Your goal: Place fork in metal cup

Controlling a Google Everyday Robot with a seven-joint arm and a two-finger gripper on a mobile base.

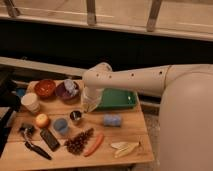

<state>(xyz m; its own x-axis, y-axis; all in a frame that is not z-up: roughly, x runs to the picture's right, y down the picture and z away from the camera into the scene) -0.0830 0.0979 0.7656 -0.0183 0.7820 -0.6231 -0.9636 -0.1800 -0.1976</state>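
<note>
Approach over metal cup (76,117); fork not discernible.
Gripper (89,107) just above-right of cup; finger state unreadable. Next: centre over the rim, then lower.

Gripper (90,106) just above the metal cup (76,117).

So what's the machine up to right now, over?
Gripper low over wooden table, just right of small shiny metal cup. Fork not visible. Blue cup crowds the metal cup.
</note>
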